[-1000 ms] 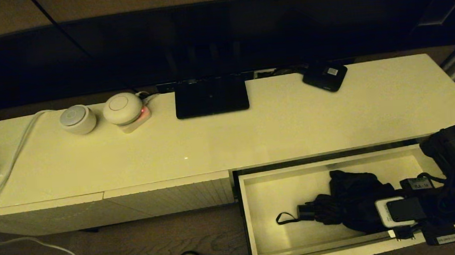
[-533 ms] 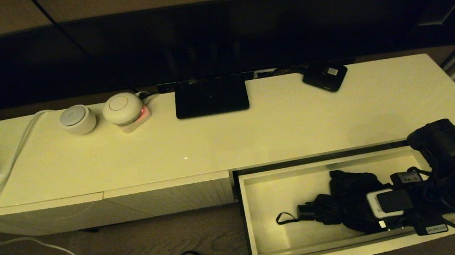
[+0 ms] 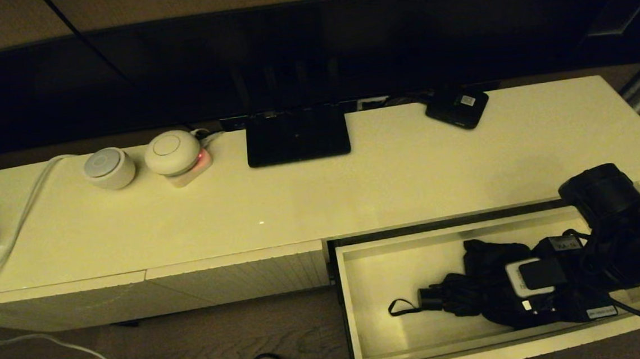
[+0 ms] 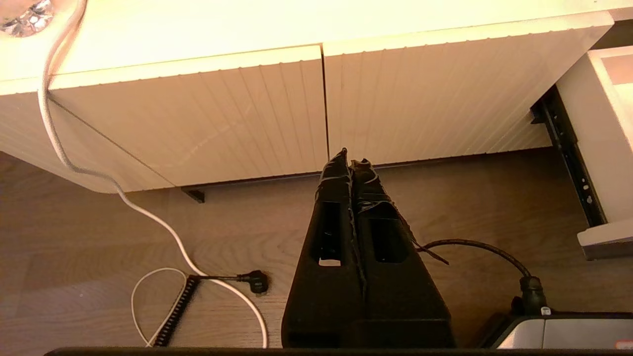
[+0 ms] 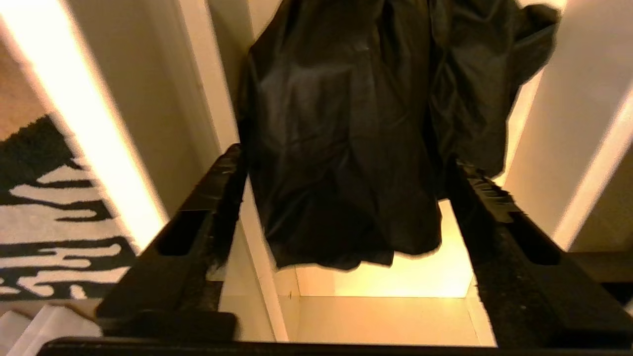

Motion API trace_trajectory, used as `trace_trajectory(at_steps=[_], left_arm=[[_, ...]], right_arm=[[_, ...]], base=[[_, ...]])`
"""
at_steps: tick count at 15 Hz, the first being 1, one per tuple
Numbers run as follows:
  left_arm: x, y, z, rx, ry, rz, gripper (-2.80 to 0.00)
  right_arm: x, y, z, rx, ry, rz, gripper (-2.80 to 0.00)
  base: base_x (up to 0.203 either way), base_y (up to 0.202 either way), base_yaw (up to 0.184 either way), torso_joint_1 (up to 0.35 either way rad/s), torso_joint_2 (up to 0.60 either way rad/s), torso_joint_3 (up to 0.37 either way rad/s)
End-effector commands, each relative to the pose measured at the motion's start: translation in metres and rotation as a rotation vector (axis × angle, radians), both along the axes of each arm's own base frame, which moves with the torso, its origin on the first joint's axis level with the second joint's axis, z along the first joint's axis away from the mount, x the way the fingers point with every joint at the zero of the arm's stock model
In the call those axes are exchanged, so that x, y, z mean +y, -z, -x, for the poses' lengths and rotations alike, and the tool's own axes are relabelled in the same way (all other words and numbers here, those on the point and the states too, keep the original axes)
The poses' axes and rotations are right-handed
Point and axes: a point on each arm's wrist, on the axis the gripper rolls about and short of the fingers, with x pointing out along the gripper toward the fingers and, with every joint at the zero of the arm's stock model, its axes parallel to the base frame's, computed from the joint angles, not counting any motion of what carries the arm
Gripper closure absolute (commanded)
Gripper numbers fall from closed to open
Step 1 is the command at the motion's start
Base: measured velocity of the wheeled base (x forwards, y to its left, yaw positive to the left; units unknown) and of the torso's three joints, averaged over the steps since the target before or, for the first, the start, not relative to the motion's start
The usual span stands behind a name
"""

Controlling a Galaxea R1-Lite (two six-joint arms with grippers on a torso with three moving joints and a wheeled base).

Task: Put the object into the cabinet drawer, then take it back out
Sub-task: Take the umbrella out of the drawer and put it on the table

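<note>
The umbrella (image 3: pixel 474 292) is lying in the drawer (image 3: pixel 363 317), toward its right half, handle pointing left. The right gripper (image 5: pixel 346 178) is sitting over the umbrella's right end, fingers (image 5: pixel 198 212) spread to either side of the fabric.

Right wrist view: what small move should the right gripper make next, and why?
Probably close. The right gripper is open, its fingers on either side of the black folding umbrella's bunchy fabric, which lies in the open cream-white drawer. No grip yet, so lifting comes after.
</note>
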Motion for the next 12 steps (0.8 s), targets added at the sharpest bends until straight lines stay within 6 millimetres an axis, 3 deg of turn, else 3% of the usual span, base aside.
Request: trace_trajectory(at_steps=[1,12], left_arm=[[0.0,0.001,0.0,0.003,-0.001,0.0,0.0],[0.0,0.001,0.0,0.003,-0.001,0.0,0.0]], right_arm=[[0.001,0.012,-0.013,0.038,0.004,0.018,-2.8],[0.003,0.038,-0.029,0.12,0.033,0.016,-2.8]], base=[[0.0,0.0,0.0,0.0,0.0,0.0],[0.0,0.0,0.0,0.0,0.0,0.0]])
